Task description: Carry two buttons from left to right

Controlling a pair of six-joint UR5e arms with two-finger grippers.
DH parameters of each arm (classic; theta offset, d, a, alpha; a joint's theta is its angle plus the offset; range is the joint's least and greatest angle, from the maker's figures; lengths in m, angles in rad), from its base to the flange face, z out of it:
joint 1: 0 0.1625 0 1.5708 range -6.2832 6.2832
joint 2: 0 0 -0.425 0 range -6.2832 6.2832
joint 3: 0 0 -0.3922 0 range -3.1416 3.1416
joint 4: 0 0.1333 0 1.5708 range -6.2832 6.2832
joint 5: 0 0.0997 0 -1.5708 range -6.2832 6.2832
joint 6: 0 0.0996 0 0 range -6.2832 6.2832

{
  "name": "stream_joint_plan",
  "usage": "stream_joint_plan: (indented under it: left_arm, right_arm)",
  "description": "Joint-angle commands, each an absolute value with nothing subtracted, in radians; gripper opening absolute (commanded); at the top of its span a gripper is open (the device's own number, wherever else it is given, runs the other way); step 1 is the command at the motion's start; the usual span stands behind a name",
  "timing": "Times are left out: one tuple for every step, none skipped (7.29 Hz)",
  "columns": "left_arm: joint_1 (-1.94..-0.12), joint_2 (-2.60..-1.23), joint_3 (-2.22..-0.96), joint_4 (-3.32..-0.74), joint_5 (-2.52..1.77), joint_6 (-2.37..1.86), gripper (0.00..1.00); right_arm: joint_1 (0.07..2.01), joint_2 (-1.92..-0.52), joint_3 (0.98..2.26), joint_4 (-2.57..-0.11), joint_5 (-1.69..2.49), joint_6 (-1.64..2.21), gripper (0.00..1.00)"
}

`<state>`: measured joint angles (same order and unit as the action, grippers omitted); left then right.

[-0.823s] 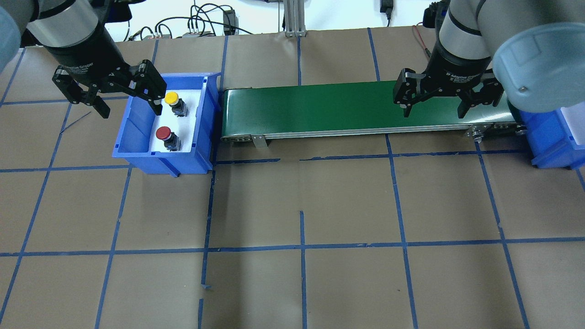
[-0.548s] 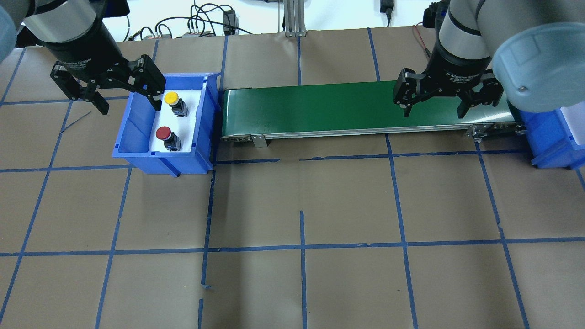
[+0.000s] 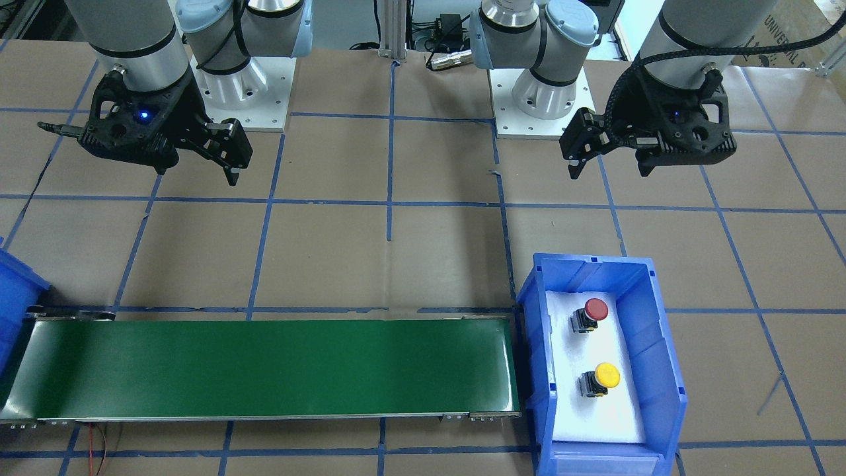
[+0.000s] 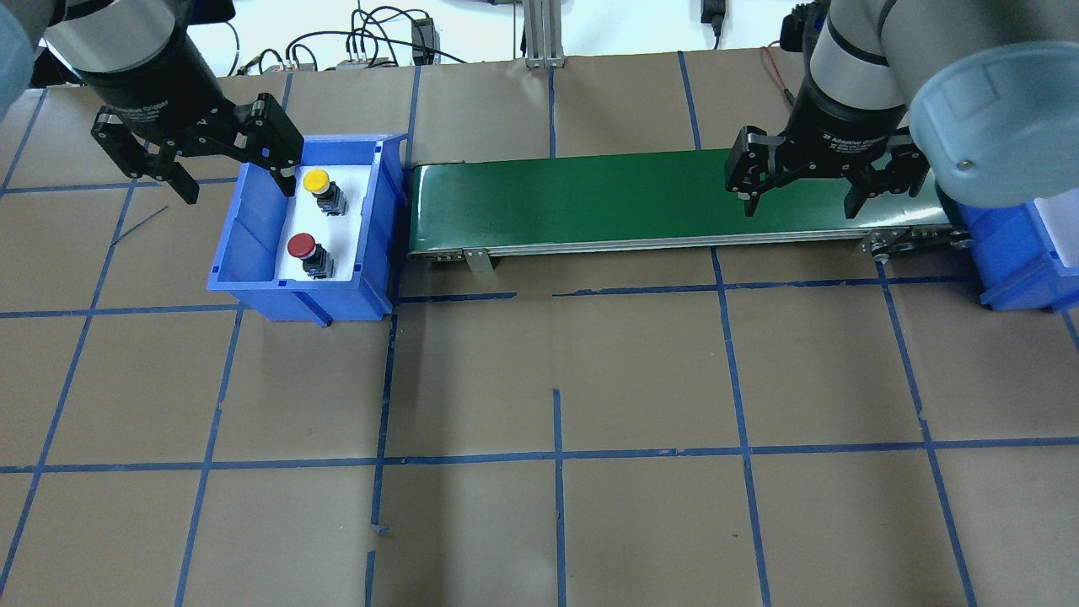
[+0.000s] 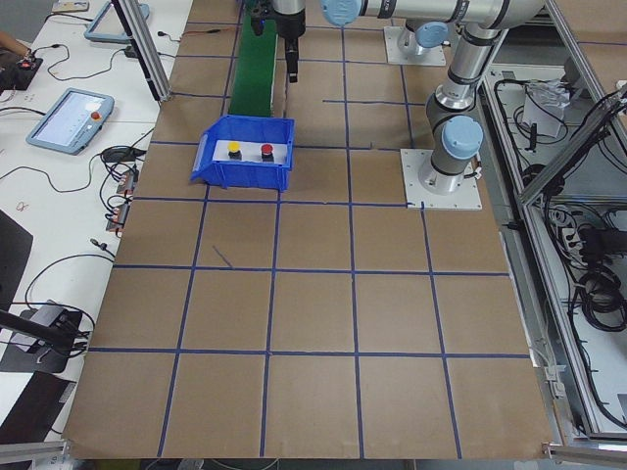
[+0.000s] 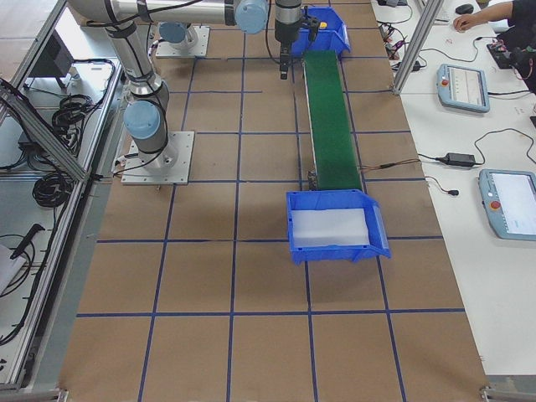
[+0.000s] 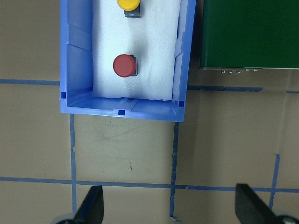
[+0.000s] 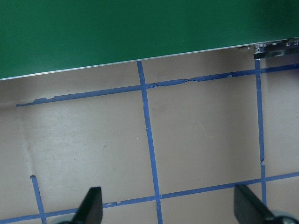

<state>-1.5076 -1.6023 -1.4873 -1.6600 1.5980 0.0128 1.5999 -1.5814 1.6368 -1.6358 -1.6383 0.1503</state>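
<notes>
Two buttons stand on white foam in the blue bin (image 4: 253, 257) at the left end of the belt. The red button (image 4: 301, 246) (image 3: 596, 309) (image 7: 124, 65) is nearer the robot. The yellow button (image 4: 317, 179) (image 3: 607, 375) sits farther back, cut by the top edge of the left wrist view. My left gripper (image 4: 236, 184) (image 3: 608, 170) (image 7: 170, 210) hangs open and empty high above the table, on the robot's side of the bin. My right gripper (image 4: 801, 206) (image 3: 195, 173) (image 8: 170, 207) is open and empty, high up near the belt's right end.
A green conveyor belt (image 4: 590, 198) runs from the left bin to a second blue bin (image 4: 1020, 253) (image 6: 378, 228) lined with white foam. Brown paper with blue tape lines covers the table. Cables and tablets lie beyond the far edge.
My left gripper has shifted slightly toward the top of the overhead view, still open. The right gripper and both buttons have not moved.
</notes>
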Motion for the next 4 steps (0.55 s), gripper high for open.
stream_joint_plan:
  left_arm:
    - [-1.508,-1.609,-1.502,-1.657,1.597,0.015,1.0]
    - [-1.506,-1.627,-1.471,-1.646,1.636,0.026,1.0]
    - [-1.505,-1.67,-1.45,-1.654,1.638,0.015,1.0]
    - [-1.505,-1.728,-1.43,-1.641,1.518,-0.027,1.0]
  right_arm:
    - [1.6,-1.582,1.637,-1.635,-1.638,0.15,1.0]
    - [1.6,-1.58,1.637,-1.637,-1.638,0.15,1.0]
    - [1.6,-1.58,1.637,-1.637,-1.638,0.15,1.0]
    - [1.6,-1.58,1.637,-1.637,-1.638,0.15,1.0]
